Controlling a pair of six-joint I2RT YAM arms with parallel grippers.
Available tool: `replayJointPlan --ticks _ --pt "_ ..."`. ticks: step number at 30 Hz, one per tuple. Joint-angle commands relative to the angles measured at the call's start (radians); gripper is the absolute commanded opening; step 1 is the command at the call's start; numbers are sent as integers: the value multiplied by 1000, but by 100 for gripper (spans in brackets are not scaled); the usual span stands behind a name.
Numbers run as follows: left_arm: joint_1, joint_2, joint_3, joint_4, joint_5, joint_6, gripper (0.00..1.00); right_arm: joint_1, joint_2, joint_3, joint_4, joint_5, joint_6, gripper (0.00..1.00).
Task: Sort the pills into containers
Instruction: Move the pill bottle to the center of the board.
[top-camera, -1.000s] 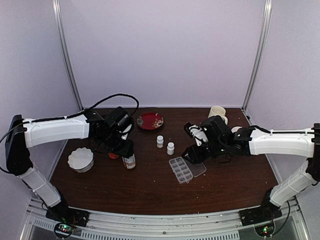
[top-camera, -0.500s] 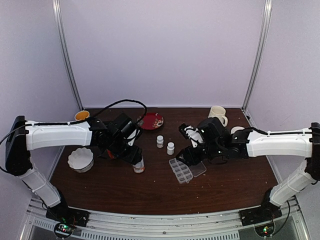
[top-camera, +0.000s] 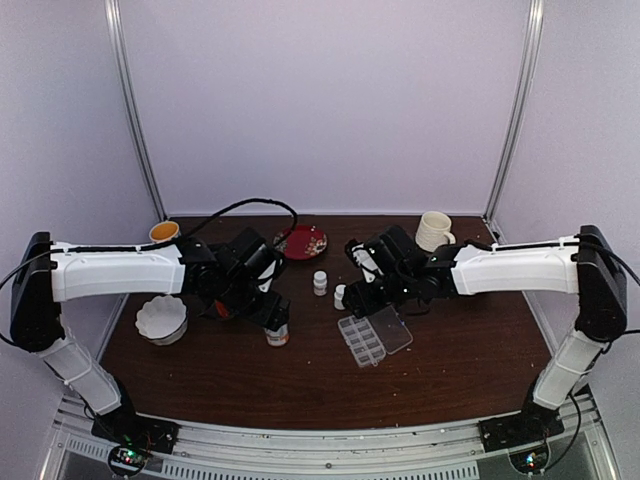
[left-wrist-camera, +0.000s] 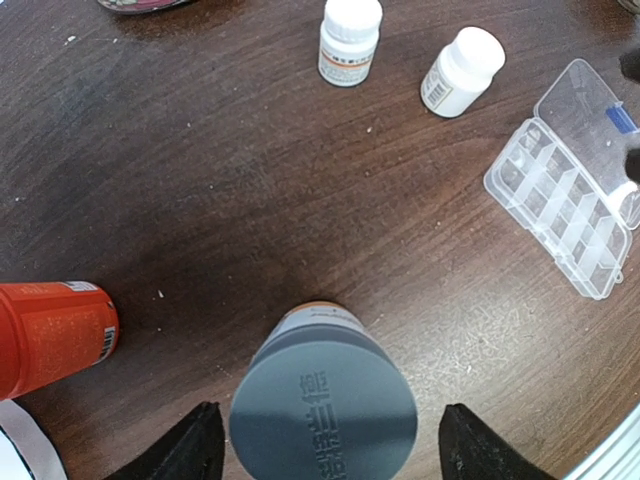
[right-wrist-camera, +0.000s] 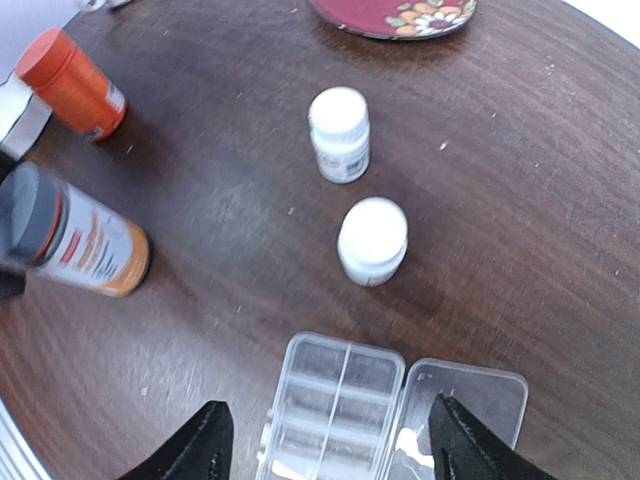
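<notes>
Straddling grey bottle (left-wrist-camera: 322, 385) with left gripper (left-wrist-camera: 330, 430) wide — needing a straight lift, no tipping; hovering right gripper (right-wrist-camera: 330, 405) wide, empty, over box (right-wrist-camera: 340, 375), 6 o'clock of white bottle (right-wrist-camera: 372, 240).

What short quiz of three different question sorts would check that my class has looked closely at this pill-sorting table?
1. Fill in: the number of white bottles standing on the table is ____.
2. True or false: the lid of the organizer box is shut.
3. Multiple choice: what stands between the fingers of the left gripper?
A. a white bottle
B. the grey-capped bottle
C. nothing
Key: 1 two; 2 false, the lid lies open beside the cells; 3 B.
</notes>
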Motion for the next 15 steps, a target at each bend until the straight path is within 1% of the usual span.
replayJointPlan --ticks 1,5,8,9,11,13,15 --pt "-8 2 28 16 -38 -16 77 -30 75 89 -39 80 24 74" --pt "-8 32 41 11 -58 -39 76 -50 154 172 -56 84 37 73" --pt "-8 49 53 -1 -72 -44 71 -54 204 236 -72 83 26 72" --pt "-8 53 58 -8 -80 -46 67 -54 221 254 -75 86 23 71" --pt "-8 60 70 -23 -95 -47 55 -54 254 289 -93 94 20 69" --pt "-8 64 76 -34 -102 -45 47 -54 281 317 -102 96 19 67" --pt "-8 61 76 -42 -109 -45 44 -54 302 335 -105 93 18 66"
